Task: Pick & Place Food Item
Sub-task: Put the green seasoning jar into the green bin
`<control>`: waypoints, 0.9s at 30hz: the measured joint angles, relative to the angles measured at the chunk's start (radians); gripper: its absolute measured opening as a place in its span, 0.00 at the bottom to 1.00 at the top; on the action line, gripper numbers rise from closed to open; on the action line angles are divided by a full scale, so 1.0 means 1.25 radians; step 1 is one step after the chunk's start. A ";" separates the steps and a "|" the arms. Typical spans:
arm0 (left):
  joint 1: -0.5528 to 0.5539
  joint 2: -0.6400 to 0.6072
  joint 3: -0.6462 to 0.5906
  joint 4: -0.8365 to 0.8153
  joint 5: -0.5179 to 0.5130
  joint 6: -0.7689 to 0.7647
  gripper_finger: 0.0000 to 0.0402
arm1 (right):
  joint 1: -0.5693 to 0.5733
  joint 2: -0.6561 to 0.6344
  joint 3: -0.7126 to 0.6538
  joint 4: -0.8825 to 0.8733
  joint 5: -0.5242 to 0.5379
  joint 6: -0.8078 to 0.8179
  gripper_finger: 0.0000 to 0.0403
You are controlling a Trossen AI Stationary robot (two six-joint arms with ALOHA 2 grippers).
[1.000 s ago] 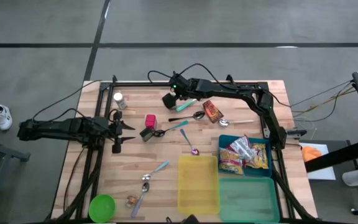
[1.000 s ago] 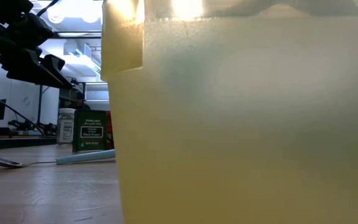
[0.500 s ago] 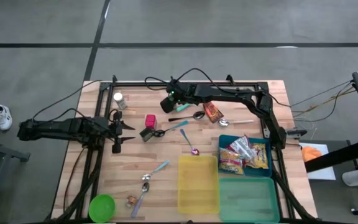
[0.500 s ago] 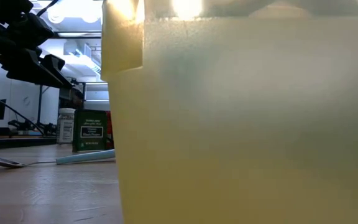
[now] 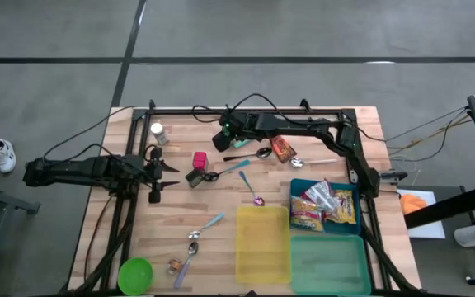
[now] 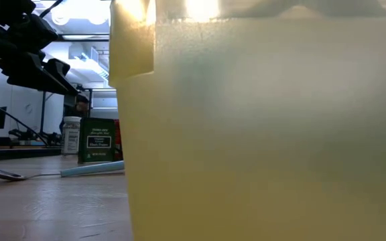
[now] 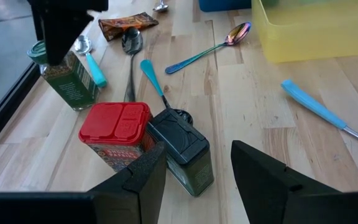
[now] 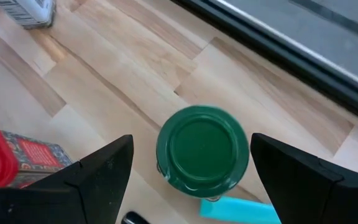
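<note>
A: Green round lid on a small upright spice jar (image 8: pixel 202 148), dead centre under the right gripper (image 8: pixel 192 136). Fingers (image 8: pixel 104 171) spread wide, one either side of the lid, nothing held.

B: Straight down the barrel, then. Jar standing near the far edge of the wooden table (image 5: pixel 221 247), long axis vertical, pointing right up at the wrist.

A: Round from above, so no favoured angle for the jaws. Looks like a plain drop and squeeze, with clear space on both sides.

B: Worth watching the teal-handled spoon (image 8: pixel 238 208) lying just beside the jar's base. Close enough to snag a finger, possibly.

A: And over on the other side?

B: Left gripper (image 7: pixel 197 149) low at the table's left, half spread, empty. Facing a red-lidded tub (image 7: pixel 117 134) and a dark-capped jar standing upright, green jar well beyond both.

A: So clearly the right arm's pick. Much nearer, already lined up overhead.
</note>
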 joint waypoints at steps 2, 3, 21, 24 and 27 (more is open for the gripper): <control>0.000 0.000 0.000 0.000 0.000 0.000 0.45 | 0.000 0.010 0.000 0.001 0.000 0.006 0.80; 0.000 0.000 0.000 0.000 0.000 0.000 0.45 | 0.000 0.016 0.000 0.004 0.000 0.006 0.80; 0.000 0.000 0.000 -0.001 0.000 0.000 0.45 | -0.009 0.032 -0.006 0.017 -0.001 0.005 0.64; 0.000 0.000 0.000 -0.001 0.000 0.000 0.45 | -0.010 0.031 -0.008 0.018 0.000 0.005 0.58; 0.000 0.000 0.000 -0.001 0.000 0.000 0.45 | -0.010 0.030 -0.010 0.019 0.000 0.005 0.54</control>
